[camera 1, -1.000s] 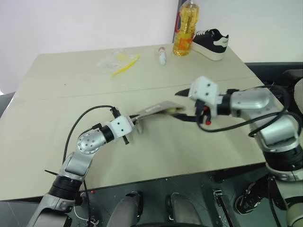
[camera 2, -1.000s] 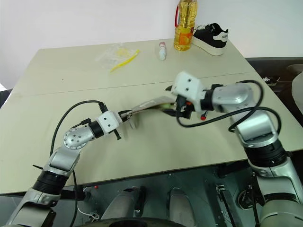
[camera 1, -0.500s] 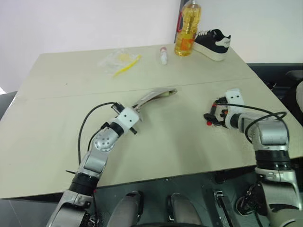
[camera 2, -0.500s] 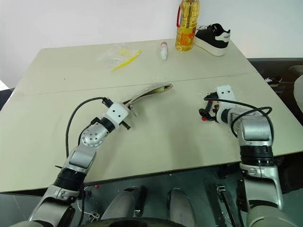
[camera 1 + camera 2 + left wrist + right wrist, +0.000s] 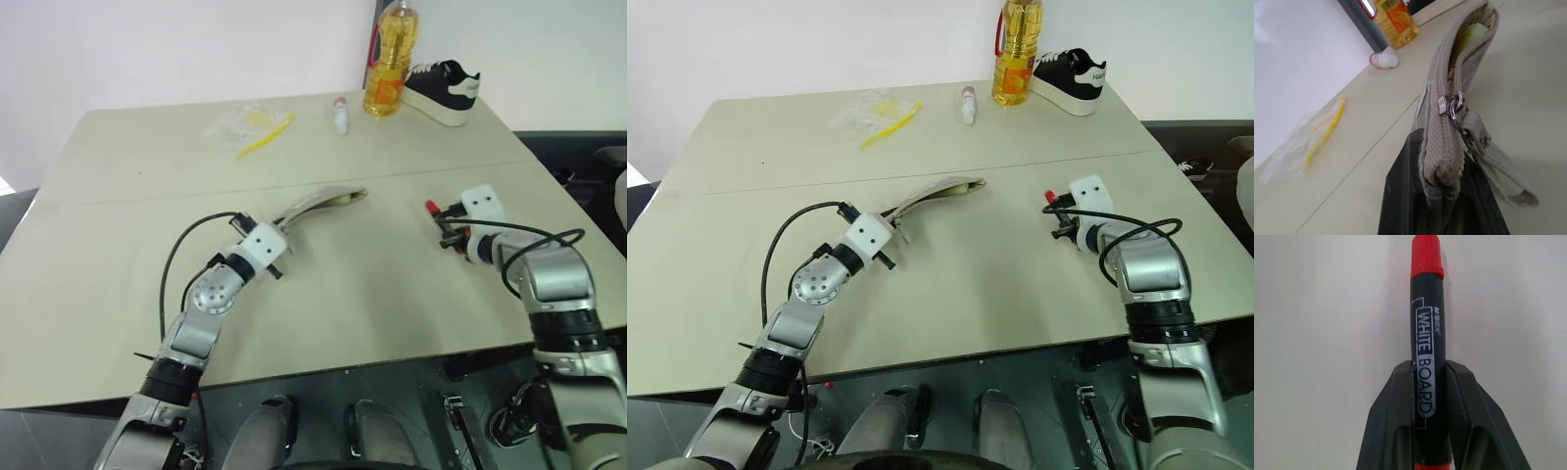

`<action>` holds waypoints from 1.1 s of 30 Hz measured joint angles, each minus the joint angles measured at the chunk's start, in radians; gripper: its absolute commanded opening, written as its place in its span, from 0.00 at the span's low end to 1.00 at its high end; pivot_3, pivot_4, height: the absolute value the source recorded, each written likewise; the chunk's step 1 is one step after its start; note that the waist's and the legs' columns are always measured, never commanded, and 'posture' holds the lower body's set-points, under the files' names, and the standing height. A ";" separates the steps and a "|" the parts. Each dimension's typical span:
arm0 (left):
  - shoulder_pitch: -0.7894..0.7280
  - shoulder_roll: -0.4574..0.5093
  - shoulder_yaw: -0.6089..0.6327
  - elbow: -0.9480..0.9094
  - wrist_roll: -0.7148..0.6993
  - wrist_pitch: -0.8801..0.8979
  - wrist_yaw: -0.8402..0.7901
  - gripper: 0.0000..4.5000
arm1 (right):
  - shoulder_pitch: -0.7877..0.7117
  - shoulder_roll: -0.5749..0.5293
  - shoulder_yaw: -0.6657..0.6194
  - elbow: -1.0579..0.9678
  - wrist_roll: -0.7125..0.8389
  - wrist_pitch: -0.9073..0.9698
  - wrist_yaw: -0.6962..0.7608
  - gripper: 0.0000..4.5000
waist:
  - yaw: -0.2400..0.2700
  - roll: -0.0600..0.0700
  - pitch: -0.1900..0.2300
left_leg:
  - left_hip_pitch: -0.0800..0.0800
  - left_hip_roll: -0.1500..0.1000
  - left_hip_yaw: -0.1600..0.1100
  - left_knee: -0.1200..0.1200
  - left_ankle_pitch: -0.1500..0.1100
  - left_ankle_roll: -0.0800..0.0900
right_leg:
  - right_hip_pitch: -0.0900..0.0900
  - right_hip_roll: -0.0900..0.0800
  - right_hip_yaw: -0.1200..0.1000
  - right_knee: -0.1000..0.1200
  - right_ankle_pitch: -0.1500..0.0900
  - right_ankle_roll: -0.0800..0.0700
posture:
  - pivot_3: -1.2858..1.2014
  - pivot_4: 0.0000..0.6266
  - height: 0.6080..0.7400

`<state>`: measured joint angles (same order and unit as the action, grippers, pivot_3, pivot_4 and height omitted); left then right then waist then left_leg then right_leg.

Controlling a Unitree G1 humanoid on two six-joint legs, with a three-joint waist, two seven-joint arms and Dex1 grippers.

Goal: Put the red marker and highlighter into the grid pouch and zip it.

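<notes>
While the left pincer (image 5: pixel 1442 196) is squeezing one end of the grid pouch (image 5: pixel 318 203), the pouch is reaching out from it toward the middle of the bench (image 5: pixel 118 245), and its far end is hanging in the air above the bench top. Its two black fingers (image 5: pixel 1400 196) are pressed tight on the grey cloth. The zipper is sitting open along the top of the pouch, and the silver zipper pull (image 5: pixel 1453 105) with its cloth strap is hanging close to the fingers. Something pale yellow-green, likely the highlighter (image 5: pixel 1469 36), is peeking out of the open far end of the pouch.

On the right side of the bench, the right pincer (image 5: pixel 1427 421) is pinching the red marker (image 5: pixel 1425 328) between its fingers (image 5: pixel 1393 426). The marker is pointing out past the fingertips, and its red cap (image 5: pixel 430 207) is sitting low over the bench top, well apart from the pouch.

At the far edge of the bench, a bottle of yellow oil (image 5: pixel 388 59) is standing next to a black and white shoe (image 5: pixel 441 90). A small white tube with a red cap (image 5: pixel 340 115) is lying just to the left of the bottle. Farther left, a clear plastic bag with a yellow strip along its edge (image 5: pixel 250 129) is lying on the bench.
</notes>
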<state>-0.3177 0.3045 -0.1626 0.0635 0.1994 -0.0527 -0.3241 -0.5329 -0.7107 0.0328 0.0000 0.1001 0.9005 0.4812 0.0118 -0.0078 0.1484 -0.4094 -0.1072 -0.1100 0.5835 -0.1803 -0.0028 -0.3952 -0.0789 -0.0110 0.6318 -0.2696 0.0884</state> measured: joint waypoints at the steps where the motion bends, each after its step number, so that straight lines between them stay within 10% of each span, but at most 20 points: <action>1: 0.000 0.001 0.008 -0.001 -0.016 0.001 -0.004 0.00 | 0.010 -0.048 0.030 -0.045 -0.011 -0.087 0.054 0.07 | 0.000 0.000 0.000 | 0.000 0.000 0.000 0.000 0.000 0.000 | 0.000 0.000 0.000 0.000 0.000 0.001 | 0.52 0.24 1.00; 7: 0.000 0.030 0.036 -0.024 -0.083 0.002 -0.067 0.00 | 0.060 -0.141 0.077 -0.214 0.007 -0.329 0.292 0.07 | 0.000 -0.001 0.000 | 0.001 0.001 -0.001 0.001 0.000 0.000 | 0.002 0.000 -0.001 -0.001 0.000 0.001 | 0.52 0.24 1.00; 33: 0.033 0.060 -0.019 -0.087 -0.101 -0.019 -0.200 0.00 | -0.018 -0.137 0.278 -0.201 -0.220 -0.517 0.368 0.07 | 0.001 -0.001 0.000 | 0.000 0.000 -0.001 0.006 -0.002 0.001 | 0.003 -0.001 -0.001 -0.001 -0.001 0.000 | 0.52 0.24 1.00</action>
<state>-0.2848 0.3646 -0.1812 -0.0235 0.0980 -0.0720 -0.5244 -0.5513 -0.8476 0.3107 -0.2010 -0.1200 0.3830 0.8488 0.0130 -0.0085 0.1487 -0.4099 -0.1070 -0.1108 0.5891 -0.1825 -0.0014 -0.3925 -0.0795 -0.0117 0.6306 -0.2706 0.0880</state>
